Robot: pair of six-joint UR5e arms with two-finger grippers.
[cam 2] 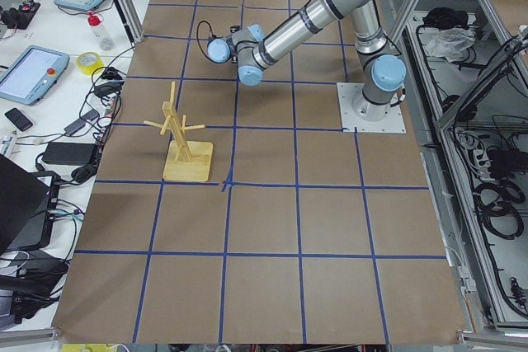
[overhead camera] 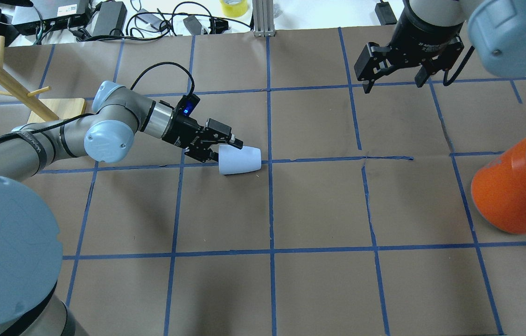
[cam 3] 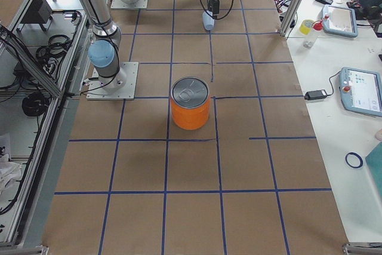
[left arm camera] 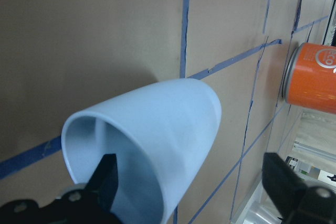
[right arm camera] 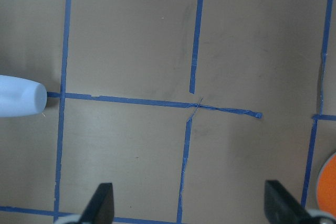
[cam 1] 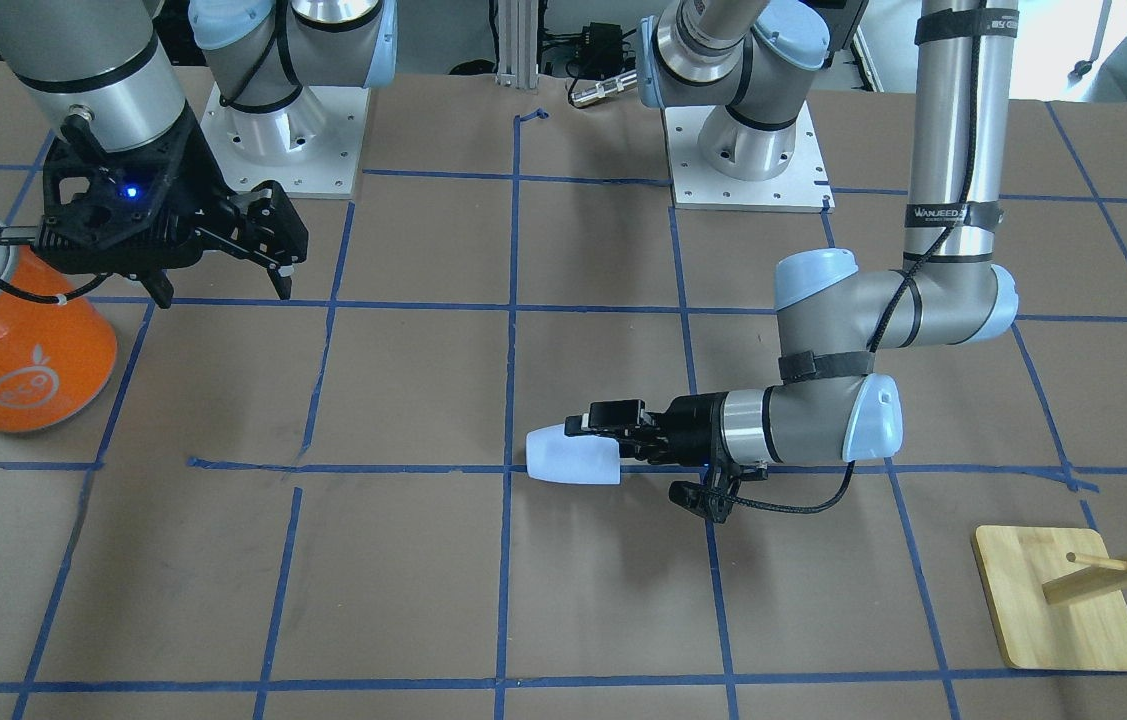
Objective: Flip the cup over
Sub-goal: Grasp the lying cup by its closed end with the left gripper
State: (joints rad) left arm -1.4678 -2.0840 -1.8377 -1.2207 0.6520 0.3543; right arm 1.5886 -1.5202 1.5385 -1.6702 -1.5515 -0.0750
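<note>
The cup [overhead camera: 240, 160], a small pale blue tumbler, lies on its side on the brown paper near the table's middle [cam 1: 573, 455], its base toward the centre line. My left gripper [overhead camera: 225, 142] is low and level at the cup's mouth. In the left wrist view the gripper [left arm camera: 191, 171] is open and straddles the cup's wall [left arm camera: 157, 140]: one finger [left arm camera: 107, 174] is inside the mouth, the other [left arm camera: 283, 179] is outside, well apart from it. My right gripper [overhead camera: 393, 79] hangs open and empty above the far right; its wrist view shows the cup's base [right arm camera: 18, 95] at the left edge.
A large orange can [overhead camera: 510, 196] with a silver lid [cam 1: 13, 350] stands at the right edge, below my right arm. A wooden peg stand [overhead camera: 57, 107] sits on its base at the far left. Blue tape lines grid the paper.
</note>
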